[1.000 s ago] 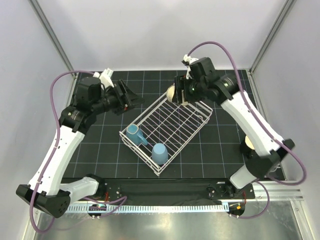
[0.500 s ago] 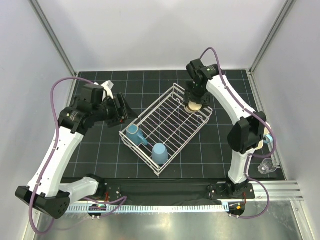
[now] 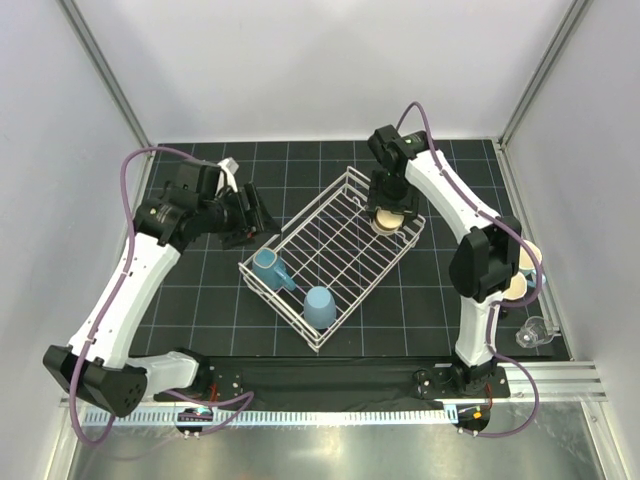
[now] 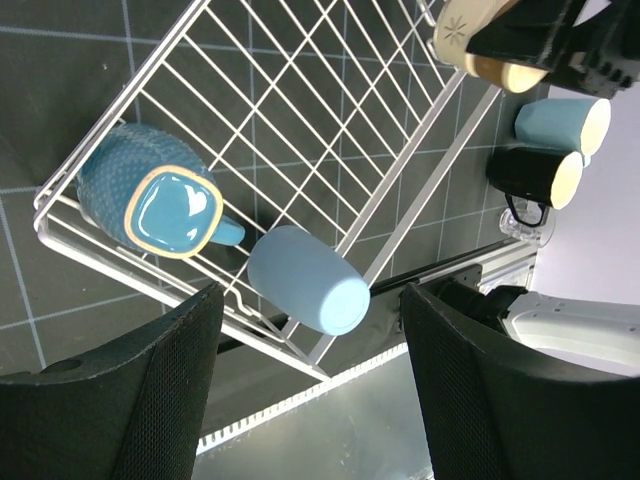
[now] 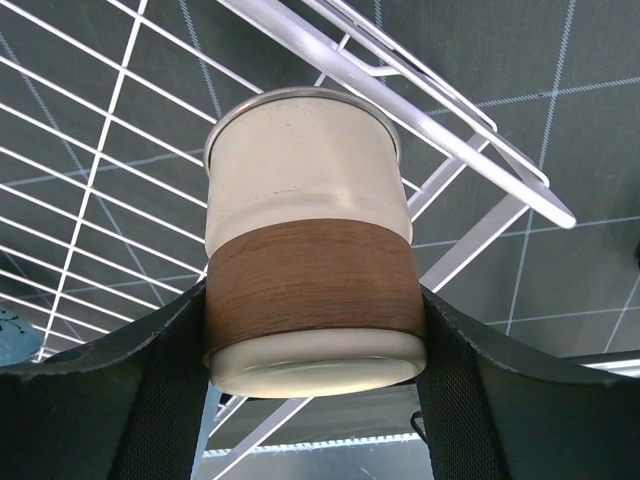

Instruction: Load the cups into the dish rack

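Observation:
The white wire dish rack (image 3: 296,218) lies diagonally mid-table. Inside it are a blue handled mug (image 3: 268,270) and a light blue tumbler (image 3: 320,306) near its front corner. My right gripper (image 3: 388,212) is shut on a beige cup (image 5: 310,270) with a brown wood-look band, held just over the rack's far right corner (image 5: 430,130). My left gripper (image 3: 255,215) hangs open and empty left of the rack; its view looks down on the mug (image 4: 165,205) and tumbler (image 4: 305,280).
At the right table edge stand a pale blue mug (image 4: 562,122), a small dark cup (image 4: 535,175) and a clear glass (image 3: 535,332). The metal front rail (image 3: 330,410) runs along the near edge. White walls enclose the mat.
The right arm swung in and carried the beige cup from behind the rack down over its far right corner. The left gripper came down a little.

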You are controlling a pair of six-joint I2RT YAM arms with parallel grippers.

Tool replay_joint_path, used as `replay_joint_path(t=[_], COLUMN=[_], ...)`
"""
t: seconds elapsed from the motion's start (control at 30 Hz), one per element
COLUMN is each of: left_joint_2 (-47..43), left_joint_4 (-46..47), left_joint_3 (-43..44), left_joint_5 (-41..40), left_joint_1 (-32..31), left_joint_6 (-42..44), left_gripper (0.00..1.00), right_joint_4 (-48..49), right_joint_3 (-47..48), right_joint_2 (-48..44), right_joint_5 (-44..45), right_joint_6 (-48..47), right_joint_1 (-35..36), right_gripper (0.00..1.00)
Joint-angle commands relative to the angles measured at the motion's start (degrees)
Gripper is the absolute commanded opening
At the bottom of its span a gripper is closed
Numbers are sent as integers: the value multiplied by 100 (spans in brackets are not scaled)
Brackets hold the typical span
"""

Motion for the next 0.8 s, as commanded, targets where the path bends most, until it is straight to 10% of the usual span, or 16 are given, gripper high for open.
replay_joint_path(t=[0.0,0.4,0.77], left_joint_2=[47,346,302], left_joint_4=[90,-174,-315], left_joint_3=[386,922,957], left_joint_5=[144,83,153], left_joint_1=[5,84,181], left_joint_6=[147,358,437], left_gripper=[70,70,70], right_joint_4=[79,571,738], right_joint_3=[-30,-724,-882], right_joint_2=[78,114,61], right_joint_5=[85,137,67], right_joint_6=[-25,18,-113], right_joint_1=[-1,7,7], right_gripper=[4,16,49])
